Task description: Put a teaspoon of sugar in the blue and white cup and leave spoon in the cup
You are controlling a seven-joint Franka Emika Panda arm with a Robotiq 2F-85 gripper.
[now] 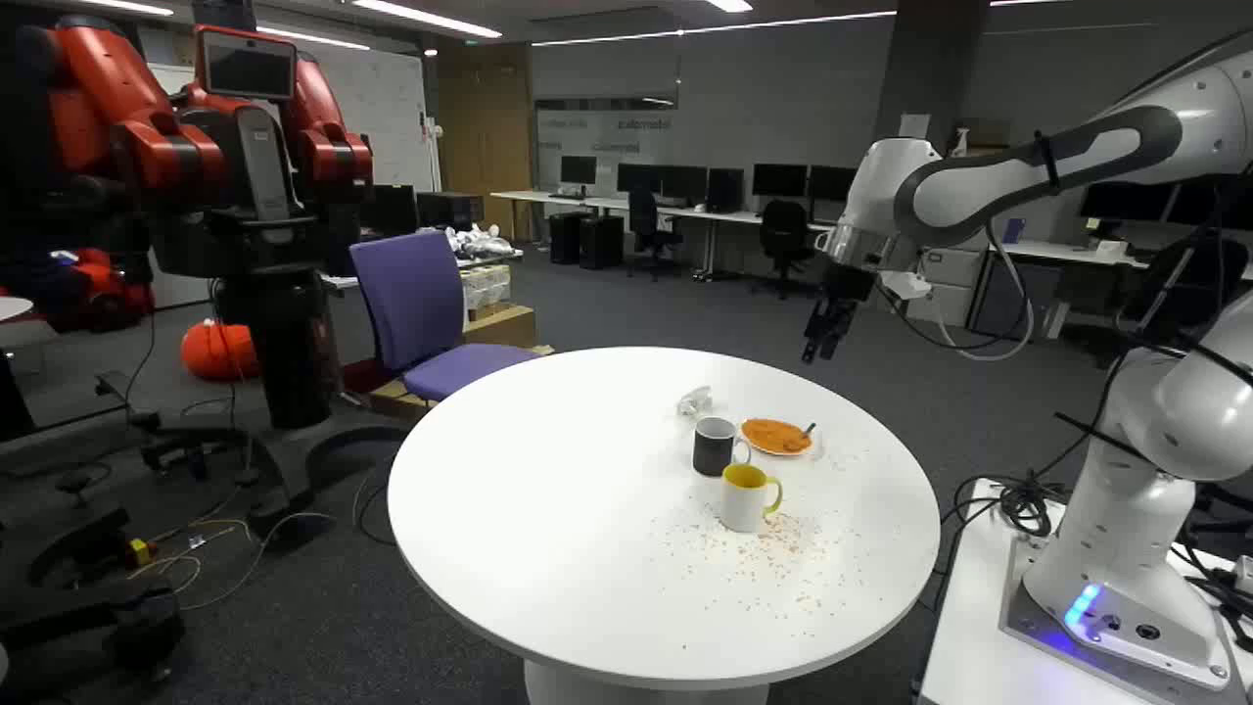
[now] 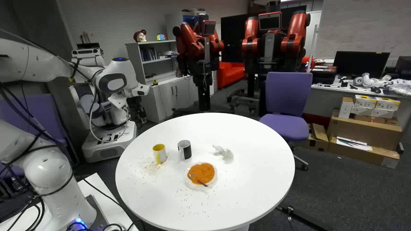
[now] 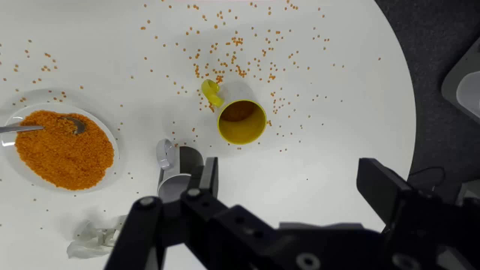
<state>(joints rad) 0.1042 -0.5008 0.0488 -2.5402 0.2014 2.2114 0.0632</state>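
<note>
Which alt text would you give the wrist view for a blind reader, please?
Open, empty gripper seen against a white table, with a spoon lying in orange grains on a white plate at left. Nearby stand a yellow-lined white mug and a partly hidden dark mug; loose grains lie scattered.

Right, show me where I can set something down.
Free: the table from the black mug and crumpled white item towards the purple chair. Crowded: around the plate with its spoon and the yellow-lined mug amid scattered orange grains.
</note>
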